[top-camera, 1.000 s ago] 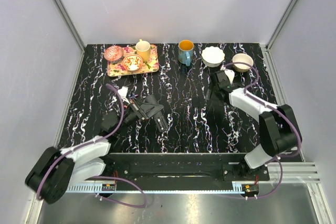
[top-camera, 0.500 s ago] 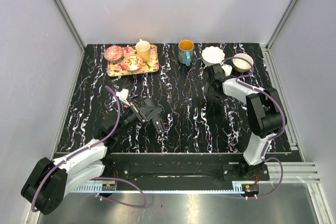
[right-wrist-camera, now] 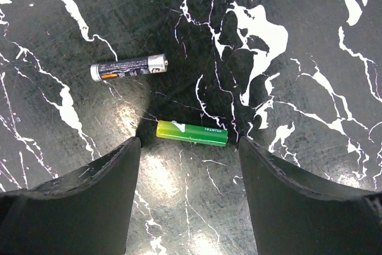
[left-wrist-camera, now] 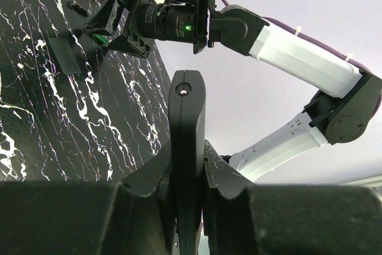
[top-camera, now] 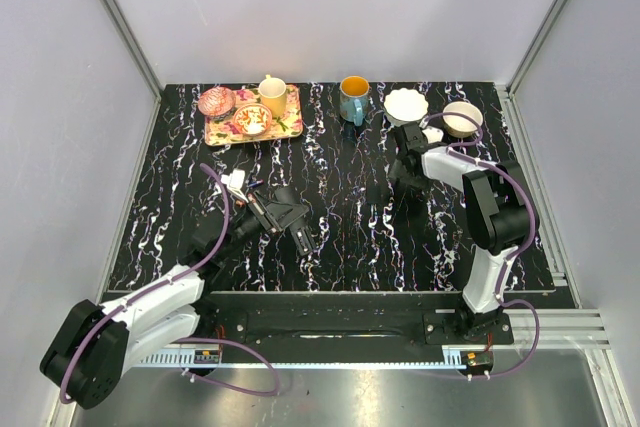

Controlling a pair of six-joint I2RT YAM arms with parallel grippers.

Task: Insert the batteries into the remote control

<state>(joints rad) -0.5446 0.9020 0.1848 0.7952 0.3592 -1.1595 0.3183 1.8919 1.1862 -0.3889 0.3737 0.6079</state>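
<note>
Right gripper [right-wrist-camera: 188, 152], open, straddles the green battery [right-wrist-camera: 191, 133] (likely light, stiff, roll-prone), best pinched mid-barrel; left gripper [left-wrist-camera: 187, 170] clamps the remote [left-wrist-camera: 187, 117].

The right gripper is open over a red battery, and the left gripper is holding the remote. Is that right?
Not quite. The battery under the open right gripper is green, not red. The right wrist view shows it lying on the table. The left gripper does hold the remote.
</note>
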